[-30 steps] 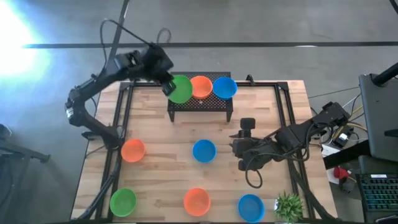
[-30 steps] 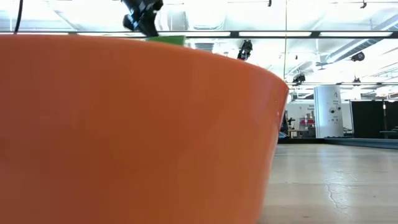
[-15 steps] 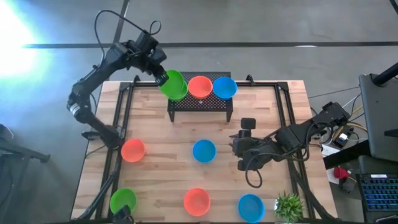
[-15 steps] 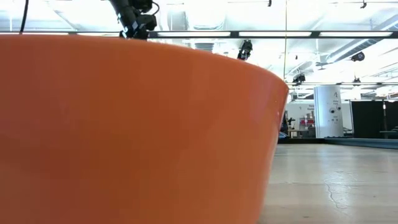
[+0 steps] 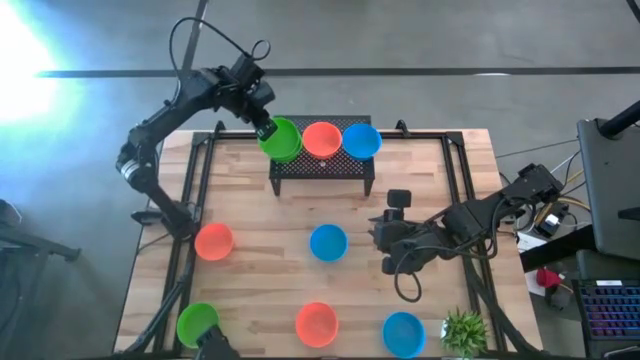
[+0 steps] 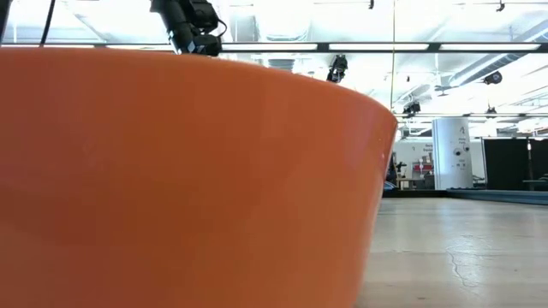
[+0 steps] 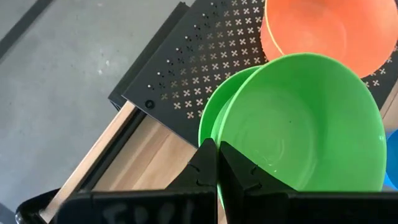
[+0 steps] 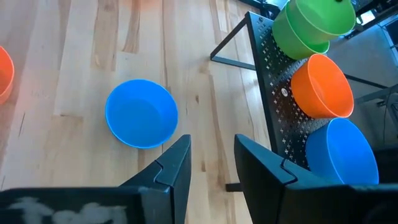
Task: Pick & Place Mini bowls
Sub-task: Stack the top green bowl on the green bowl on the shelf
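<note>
**Left pincer clamped on green bowl over the rack**

My left pincer is at the far-left end of the black perforated rack, fingers closed tight on the rim of a green bowl. From the left wrist view that green bowl is nested in a second green bowl sitting on the rack; can't tell if it's fully seated or just above it.

On the rack next to it: an orange-red bowl in the middle, touching or nearly touching the green, then a blue bowl at the right end.

Loose on the bench: orange-red bowl left of centre, blue bowl in the middle, and along the near edge a green bowl, an orange-red bowl and a blue bowl. Potted plant at the near-right corner.

My right pincer waits high over the bench, just right of the middle blue bowl, fingers parted, holding nothing.

Low view is mostly blocked by the wall of an orange-red bowl.
</note>
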{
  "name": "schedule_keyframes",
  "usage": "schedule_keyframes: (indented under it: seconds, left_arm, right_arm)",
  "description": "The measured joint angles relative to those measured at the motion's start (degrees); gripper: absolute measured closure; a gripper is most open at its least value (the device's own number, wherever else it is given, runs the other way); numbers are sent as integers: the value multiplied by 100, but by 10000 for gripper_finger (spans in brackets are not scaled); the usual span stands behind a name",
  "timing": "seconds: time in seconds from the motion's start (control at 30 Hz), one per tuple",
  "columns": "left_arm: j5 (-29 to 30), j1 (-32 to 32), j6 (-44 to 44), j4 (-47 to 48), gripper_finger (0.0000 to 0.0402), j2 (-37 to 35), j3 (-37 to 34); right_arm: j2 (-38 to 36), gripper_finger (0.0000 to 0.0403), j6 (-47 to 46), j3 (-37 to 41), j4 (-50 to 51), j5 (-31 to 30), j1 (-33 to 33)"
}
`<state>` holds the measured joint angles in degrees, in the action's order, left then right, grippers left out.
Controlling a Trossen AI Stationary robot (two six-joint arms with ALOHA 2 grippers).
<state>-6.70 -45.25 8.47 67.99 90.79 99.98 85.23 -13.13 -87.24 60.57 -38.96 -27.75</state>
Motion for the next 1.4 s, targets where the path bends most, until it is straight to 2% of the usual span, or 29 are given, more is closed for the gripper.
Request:
schedule_keyframes:
  seconds: [0.33,0.83,1.4]
  left_arm:
    - [7,0,-91,-17,396,74,-2]
    - [17,0,-57,-57,353,74,-2]
    - [82,43,333,-44,351,74,466]
  right_arm:
    - [0,293,22,0,-4,-2,0]
    - [0,298,22,0,-1,-4,0]
    - [-2,305,24,0,1,-7,2]
